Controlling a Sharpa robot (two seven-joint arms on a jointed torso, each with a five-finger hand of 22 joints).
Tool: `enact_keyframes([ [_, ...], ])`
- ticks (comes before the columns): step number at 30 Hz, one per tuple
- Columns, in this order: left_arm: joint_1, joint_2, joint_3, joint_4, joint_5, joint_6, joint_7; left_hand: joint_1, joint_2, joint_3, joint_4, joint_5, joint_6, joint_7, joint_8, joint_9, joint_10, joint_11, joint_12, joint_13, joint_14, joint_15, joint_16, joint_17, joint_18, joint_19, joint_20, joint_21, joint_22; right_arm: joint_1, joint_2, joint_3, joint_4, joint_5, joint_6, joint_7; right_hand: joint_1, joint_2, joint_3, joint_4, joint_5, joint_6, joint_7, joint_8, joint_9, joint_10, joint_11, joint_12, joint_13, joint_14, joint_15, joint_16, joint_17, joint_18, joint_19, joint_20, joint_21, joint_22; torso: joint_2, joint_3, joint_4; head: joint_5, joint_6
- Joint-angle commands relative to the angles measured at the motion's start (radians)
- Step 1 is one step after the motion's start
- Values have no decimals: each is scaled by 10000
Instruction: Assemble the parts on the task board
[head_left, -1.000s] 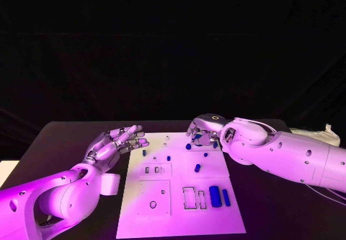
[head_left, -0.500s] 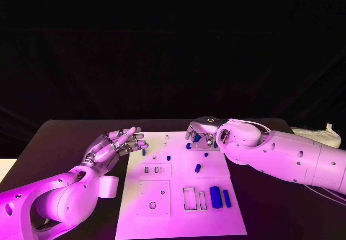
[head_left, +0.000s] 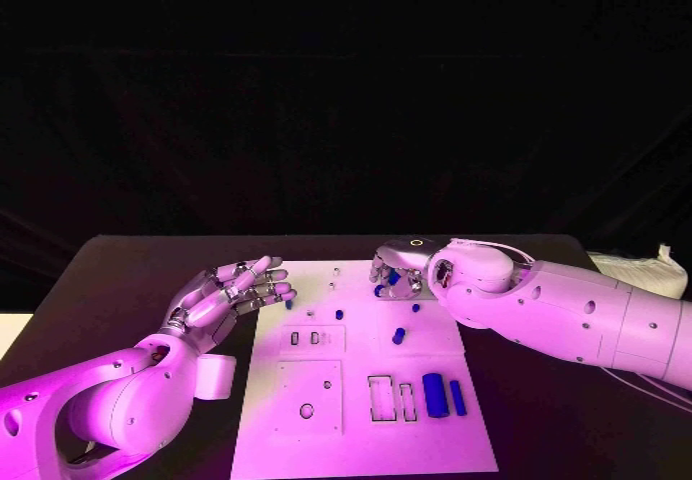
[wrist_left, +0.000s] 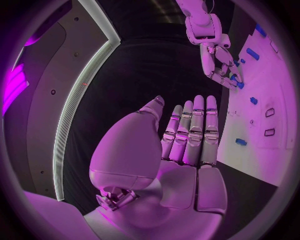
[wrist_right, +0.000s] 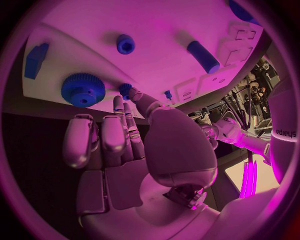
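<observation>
On the task board (head_left: 361, 400), scattered blue parts (head_left: 433, 387)

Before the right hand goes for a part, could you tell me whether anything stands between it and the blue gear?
Nothing visible does. In the right wrist view the right hand hangs beside the gear, with bare board between fingertips and gear.

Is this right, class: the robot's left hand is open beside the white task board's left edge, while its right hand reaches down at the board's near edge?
Not quite. The head view shows the silver right hand reaching down at the far edge of the white task board, among small blue parts, not the near edge. The silver left hand is indeed open beside the board's left edge, holding nothing.
</observation>
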Motion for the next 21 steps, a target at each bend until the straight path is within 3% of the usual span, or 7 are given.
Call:
enact_keyframes([
  [1, 17, 12, 11, 32, 20, 209, -23, -30, -110, -36, -29, -53, -23, 49, -60, -9, 22, 20, -57, -3, 59, 6, -51, 8, 125, 80, 26, -63, -14, 1, 37, 3, -5, -201, 277, 9, 43, -26, 90, 36, -29, 50, 3, -7, 11, 29, -3, -43, -4, 379, 38, 76, 22, -109, 73, -5, 67, 31, 77, -2, 17, -20, 30],
  [12, 19, 12, 12, 23, 20, 217, -75, -34, -108, -40, -32, -53, -31, 54, -73, -10, 18, 25, -69, -3, 56, 10, -60, 9, 124, 79, 28, -69, -20, 1, 50, 3, -25, -258, 455, -14, 115, 39, 246, 176, -60, 223, -37, 35, 51, 193, -47, -21, 10, 366, 7, 236, 152, -138, 111, -18, 244, 263, 157, -3, 30, -40, 57],
  [15, 19, 9, 12, 21, 20, 217, -90, -36, -102, -41, -36, -52, -40, 59, -85, -10, 14, 29, -80, -4, 53, 13, -69, 9, 123, 78, 29, -75, -26, 0, 47, 3, -18, -284, 440, 11, 235, 151, 368, 206, -67, 398, -82, 91, 93, 383, -103, 12, 32, 364, -36, 324, 236, -182, 193, -46, 420, 541, 177, -1, 41, -43, 68],
  [17, 20, 9, 12, 19, 20, 217, -98, -36, -102, -41, -36, -52, -40, 59, -85, -10, 14, 29, -80, -4, 53, 13, -69, 9, 123, 78, 29, -75, -26, -1, 48, 3, -3, -306, 321, 65, 395, 322, 518, 215, -298, 610, -139, 166, 151, 604, -167, 45, 59, 368, -97, 422, 342, -204, 231, -89, 525, 692, 190, -1, 48, -38, 72],
  [21, 20, 14, 12, 13, 20, 225, -116, -33, -82, -35, -42, -49, -47, 63, -98, -10, 13, 31, -93, -4, 54, 15, -78, 11, 123, 79, 31, -82, -33, -2, 45, 3, 53, -331, -152, 190, 555, 515, 689, 228, -530, 842, -188, 246, 234, 882, -250, 74, 96, 374, -162, 550, 486, -234, 276, -134, 649, 875, 208, -3, 63, -46, 88],
])
